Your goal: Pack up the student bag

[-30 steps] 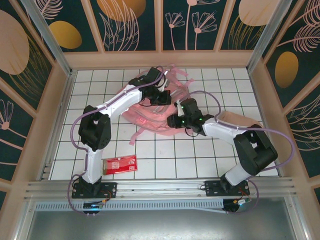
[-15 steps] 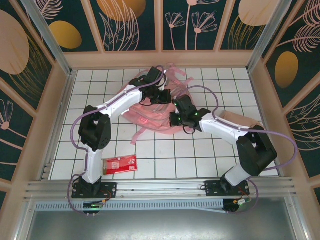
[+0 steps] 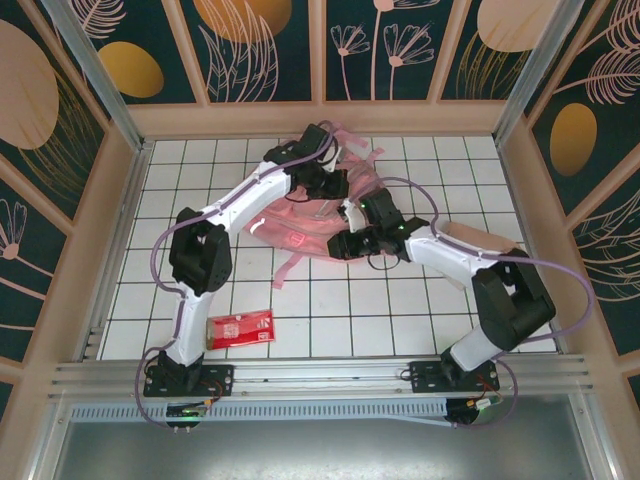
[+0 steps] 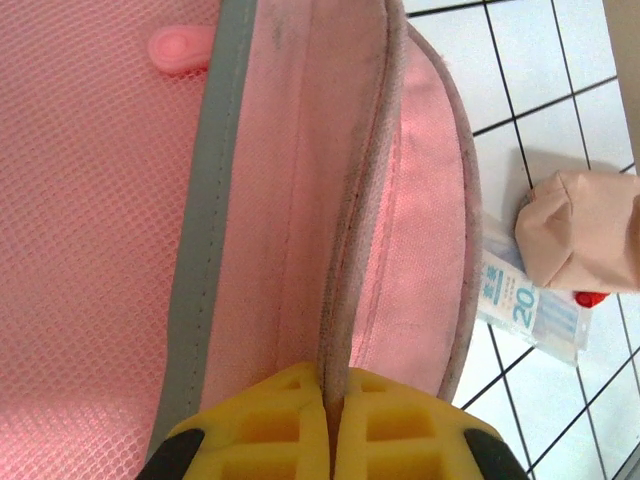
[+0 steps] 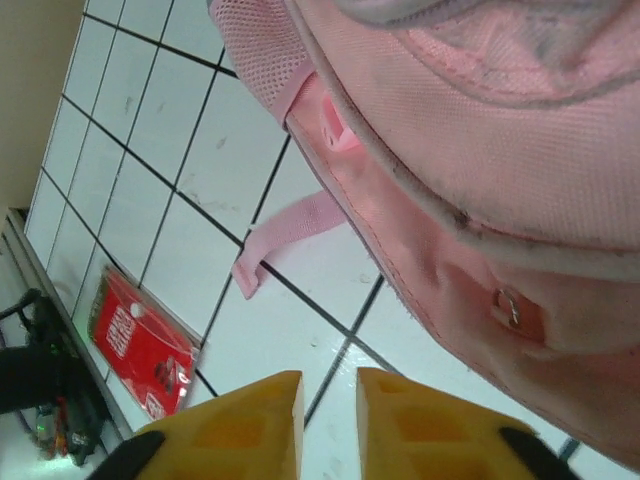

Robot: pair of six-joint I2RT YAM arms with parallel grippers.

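The student bag (image 3: 300,228), pink with grey strips, lies on the white tiled floor at the back middle. My left gripper (image 3: 333,188) is shut on it; in the left wrist view the yellow fingers (image 4: 290,420) pinch a pink-grey rim of the bag (image 4: 290,200), where my left gripper (image 4: 333,385) grips it. My right gripper (image 3: 345,245) hangs at the bag's near edge. In the right wrist view my right gripper (image 5: 330,385) stands open by a narrow gap over bare tile, holding nothing, with the bag (image 5: 480,130) just beyond and a loose pink strap (image 5: 290,235) on the floor.
A red packet (image 3: 240,328) lies near the left arm's base, and the red packet (image 5: 140,345) also shows to the left of my right fingers. A beige pouch (image 3: 480,238) sits by the right arm; beside the beige pouch (image 4: 580,230) lies a clear printed packet (image 4: 525,305). Wooden walls ring the floor.
My left gripper has drawn the bag's rim toward the back wall and the bag shifted with it. My right gripper stayed near the bag's front edge, turning slightly left.
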